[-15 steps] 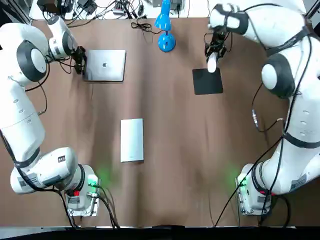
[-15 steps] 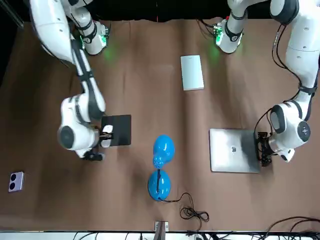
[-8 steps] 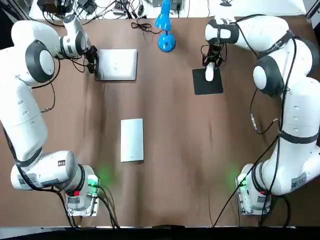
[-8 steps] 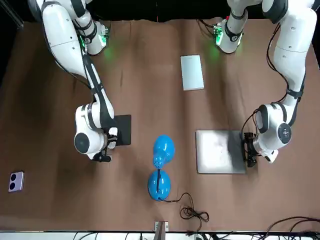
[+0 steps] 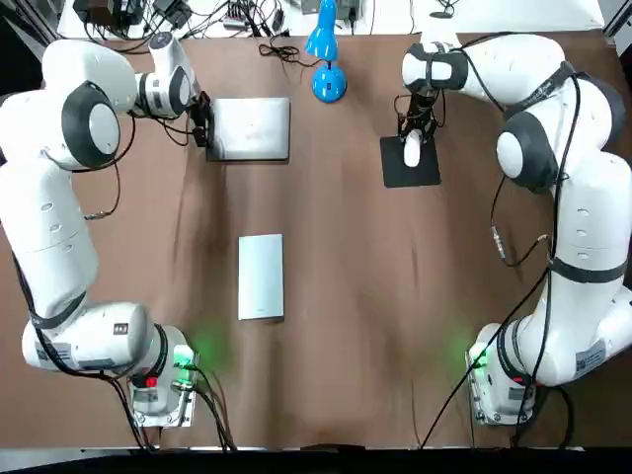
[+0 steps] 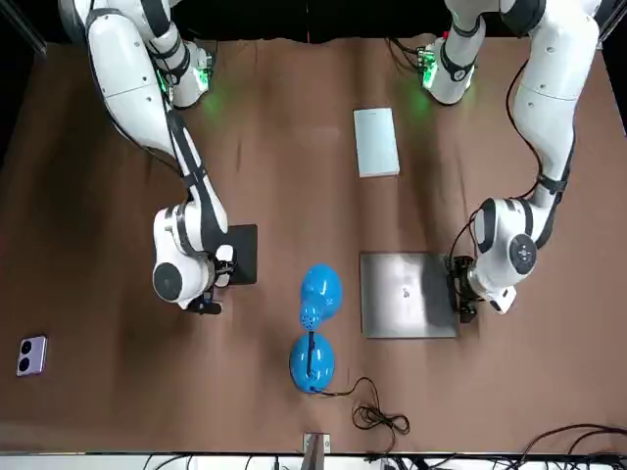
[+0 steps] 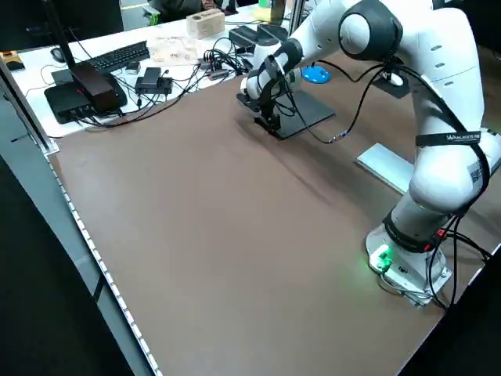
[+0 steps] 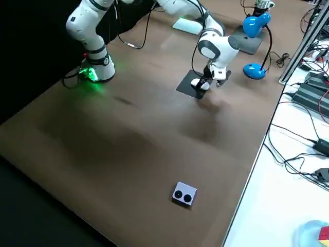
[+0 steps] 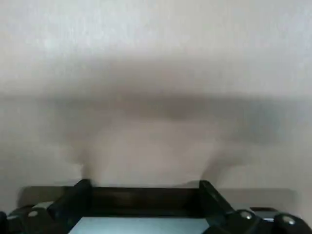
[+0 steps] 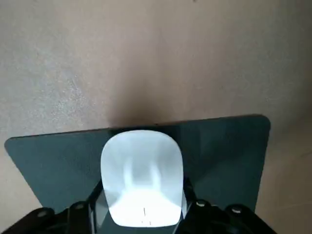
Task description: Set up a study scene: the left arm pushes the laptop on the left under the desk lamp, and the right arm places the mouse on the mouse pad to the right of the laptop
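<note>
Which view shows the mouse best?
Right wrist view: the mouse is in its lower middle, held in the right pincer over the mouse pad. The top and right side views show it as a small white shape; the front view partly hides it.

I log: laptop [image 5: 252, 128] lid, matt silver metal; mouse [image 10: 141, 175], smooth glossy white plastic; mouse pad [image 5: 410, 175], matt black; desk lamp [image 5: 329, 85], glossy blue; table [image 5: 375, 296], matt brown.
</note>
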